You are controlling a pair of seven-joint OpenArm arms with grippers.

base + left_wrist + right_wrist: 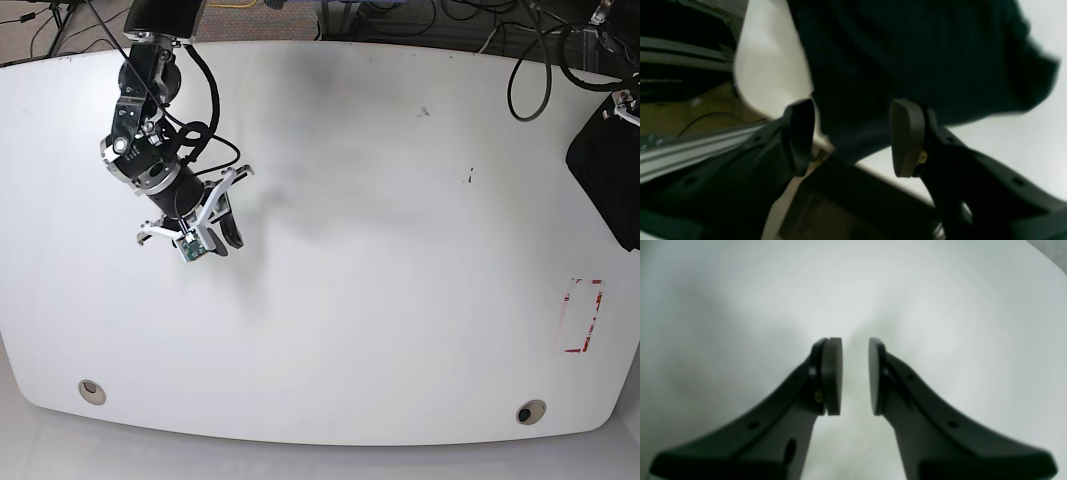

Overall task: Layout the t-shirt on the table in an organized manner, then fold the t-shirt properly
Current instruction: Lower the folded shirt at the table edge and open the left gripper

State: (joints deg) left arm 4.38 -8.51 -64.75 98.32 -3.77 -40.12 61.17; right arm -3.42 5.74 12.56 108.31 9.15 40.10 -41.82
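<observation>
Spread wide, the jaws of the left gripper (853, 136) stand apart with the black t-shirt (907, 56) bunched just beyond them; whether any cloth is caught between them cannot be told. On the right gripper (855, 376) the jaws show a narrow gap with only bare white table (940, 306) between. From the base view, the t-shirt (605, 180) sits crumpled at the table's far right edge (350, 330), well apart from the right gripper (215, 235)

t-shirt (606, 170): 1 | table (360, 250): 1 (holes (92, 391): 2) | tape rectangle (583, 316): 1
</observation>
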